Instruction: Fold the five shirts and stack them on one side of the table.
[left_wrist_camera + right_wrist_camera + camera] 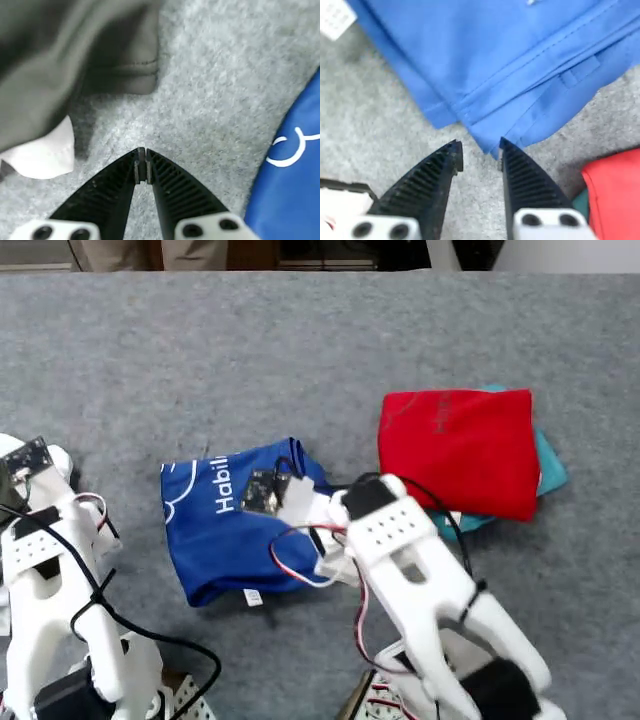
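The blue shirt lies folded into a rough rectangle near the middle of the grey surface, with a small white tag poking out at its near edge. It sits apart from the stack, so the job here looks like getting it across. That stack is off to one side. A red shirt is folded square on top of a teal shirt, which peeks out along the right side.

The right tool hangs just off a layered corner of the blue shirt, its jaws a little apart with nothing between them. That suits either a pinch on those layers or a release; I cannot say which.

The left tool rests over bare surface, its jaws pressed together and gripping nothing. Just beyond it lie a dark garment and a white garment, both rumpled. These are probably the last two shirts waiting to be folded.
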`<state>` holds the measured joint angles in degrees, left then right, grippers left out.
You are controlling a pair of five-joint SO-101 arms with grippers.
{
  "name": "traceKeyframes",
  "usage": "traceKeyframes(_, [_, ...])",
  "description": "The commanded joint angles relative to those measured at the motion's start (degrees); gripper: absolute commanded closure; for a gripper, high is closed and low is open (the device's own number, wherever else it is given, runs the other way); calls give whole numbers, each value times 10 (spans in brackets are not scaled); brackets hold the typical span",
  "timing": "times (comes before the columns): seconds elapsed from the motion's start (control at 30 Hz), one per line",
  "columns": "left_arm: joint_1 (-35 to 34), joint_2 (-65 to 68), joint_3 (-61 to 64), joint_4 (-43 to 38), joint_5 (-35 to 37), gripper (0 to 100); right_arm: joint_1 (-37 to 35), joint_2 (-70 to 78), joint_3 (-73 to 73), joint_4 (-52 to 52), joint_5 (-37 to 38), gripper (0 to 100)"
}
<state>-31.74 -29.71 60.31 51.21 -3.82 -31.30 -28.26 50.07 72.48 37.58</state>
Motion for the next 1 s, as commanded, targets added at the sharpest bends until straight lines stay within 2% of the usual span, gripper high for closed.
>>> traceKeyframes(0.0, [-1,-13,36,-44,-4,981,-17,-43,22,4,57,846])
traceKeyframes(0.1, [-4,-16,51,-62,-4,981,-47,-44,34,3,86,833])
traceKeyframes(0.23, [-4,-14,47,-67,-3,981,-96,-43,37,-27,95,757])
traceKeyframes(0.43, [-4,-12,49,-67,-4,981,-133,-4,41,-76,94,768])
traceKeyframes(0.63, [-4,-13,51,-67,-4,981,-93,129,63,-189,103,772])
traceKeyframes(0.7, [-4,-13,51,-67,-5,981,-76,164,48,-193,102,832])
traceKeyframes(0.8, [-4,-13,51,-67,-5,981,-49,177,22,-185,95,985])
traceKeyframes(0.97, [-4,-13,50,-67,-5,981,-7,167,8,-178,119,936])
